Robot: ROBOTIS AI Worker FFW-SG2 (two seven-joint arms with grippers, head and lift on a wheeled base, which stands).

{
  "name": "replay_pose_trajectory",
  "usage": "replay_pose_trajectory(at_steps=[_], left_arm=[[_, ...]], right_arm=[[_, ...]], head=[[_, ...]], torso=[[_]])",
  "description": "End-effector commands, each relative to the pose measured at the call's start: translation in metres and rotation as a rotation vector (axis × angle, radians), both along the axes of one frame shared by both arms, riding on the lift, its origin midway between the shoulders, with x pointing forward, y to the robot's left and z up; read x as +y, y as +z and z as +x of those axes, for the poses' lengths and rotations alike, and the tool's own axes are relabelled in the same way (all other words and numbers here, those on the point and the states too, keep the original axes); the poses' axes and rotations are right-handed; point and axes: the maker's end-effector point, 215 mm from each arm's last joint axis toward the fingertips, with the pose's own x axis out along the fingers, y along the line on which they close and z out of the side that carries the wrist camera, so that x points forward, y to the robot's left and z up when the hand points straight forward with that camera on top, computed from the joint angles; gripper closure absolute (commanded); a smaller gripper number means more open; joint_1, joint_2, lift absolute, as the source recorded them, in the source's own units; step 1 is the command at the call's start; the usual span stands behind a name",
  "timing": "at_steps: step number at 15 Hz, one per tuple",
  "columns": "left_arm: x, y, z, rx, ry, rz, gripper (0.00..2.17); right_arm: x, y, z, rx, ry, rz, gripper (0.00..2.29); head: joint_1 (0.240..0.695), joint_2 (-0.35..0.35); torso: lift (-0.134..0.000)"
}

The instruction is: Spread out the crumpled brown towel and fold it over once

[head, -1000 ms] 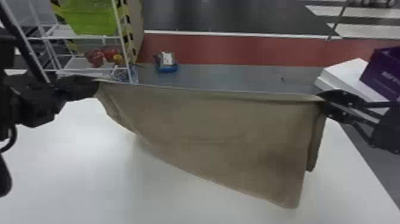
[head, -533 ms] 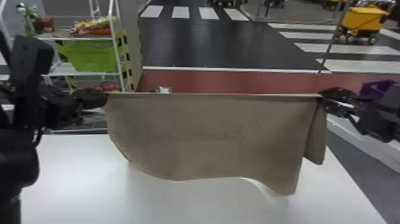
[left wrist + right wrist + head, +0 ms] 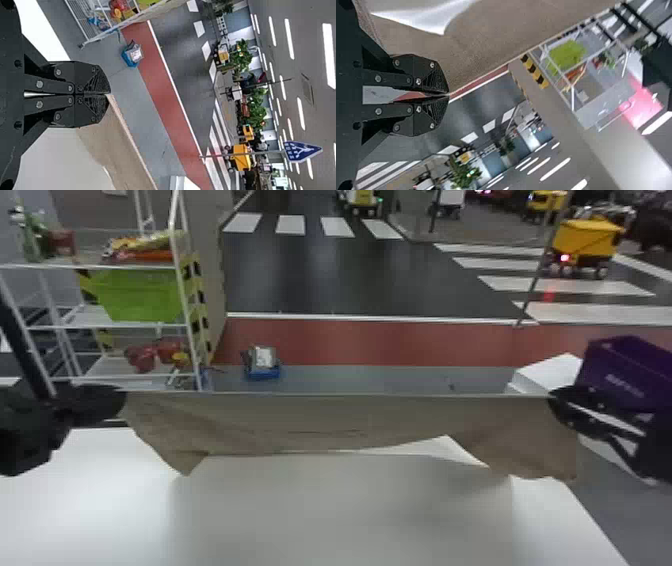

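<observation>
Brown towel (image 3: 340, 422) stretched between left tool (image 3: 109, 94) and right tool (image 3: 447, 95), each pinching upper edge at fingertips, above white table (image 3: 330, 515). Risks: excess outward pull could slip shallow grip; uneven lower hem could catch and crease underneath if lowered straight down.

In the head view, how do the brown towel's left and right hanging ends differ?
The left end tapers to a narrow point, while the right end hangs as a broad flap with a blunter bottom.
The left end sits inward of the left gripper; the right end hangs below the right gripper, by the right edge of the table.
Both droop lower than the towel's middle.
</observation>
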Motion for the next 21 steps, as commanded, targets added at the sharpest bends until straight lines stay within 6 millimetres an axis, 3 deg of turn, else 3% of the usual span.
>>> replay_pose_trajectory(at_steps=[1,5,7,9,14,17,21], left_arm=[[0.015,-0.018,-0.042,0.001,0.001,0.015,2.0],[0.02,-0.039,-0.106,-0.006,-0.064,0.076,2.0],[0.019,-0.058,-0.125,0.014,-0.092,0.107,2.0],[0.023,-0.063,-0.141,0.015,-0.125,0.14,2.0],[0.028,-0.087,-0.171,0.045,-0.213,0.226,2.0],[0.038,-0.106,-0.183,0.065,-0.243,0.276,2.0],[0.041,-0.12,-0.193,0.087,-0.285,0.34,2.0]], right_arm=[[0.017,-0.04,-0.039,0.031,0.084,-0.075,1.01],[0.05,-0.101,-0.095,0.109,0.233,-0.165,1.01],[0.062,-0.125,-0.111,0.147,0.281,-0.192,1.01],[0.078,-0.143,-0.12,0.176,0.334,-0.211,1.01],[0.1,-0.171,-0.146,0.226,0.42,-0.264,1.01],[0.105,-0.192,-0.169,0.267,0.484,-0.328,1.01],[0.095,-0.213,-0.189,0.345,0.538,-0.403,1.01]], head=[[0.581,-0.071],[0.695,-0.031],[0.695,0.0],[0.695,0.017],[0.695,0.065],[0.695,0.103],[0.695,0.132]], torso=[[-0.123],[-0.123],[-0.123],[-0.123],[-0.123],[-0.123],[-0.123]])
